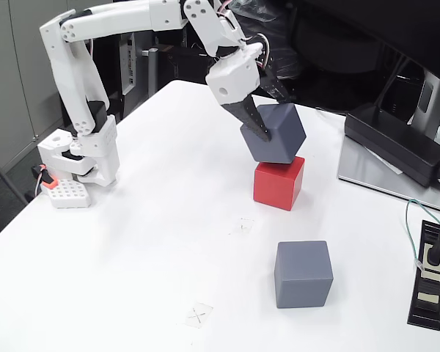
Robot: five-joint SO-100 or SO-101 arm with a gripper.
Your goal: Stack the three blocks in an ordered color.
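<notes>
Your jaws (260, 132) grip a tilted grey block (274, 133) resting corner-down on the red block (279, 183), so releasing now could tip it onto the bench (132, 249) toward the other grey block (303, 274).

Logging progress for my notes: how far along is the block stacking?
Nothing is stacked for good yet. In hand: the claw grips a grey block, tilted, its lower edge on the red block. Left: seating it flat, releasing it, then adding the second grey block, alone on the table.
</notes>
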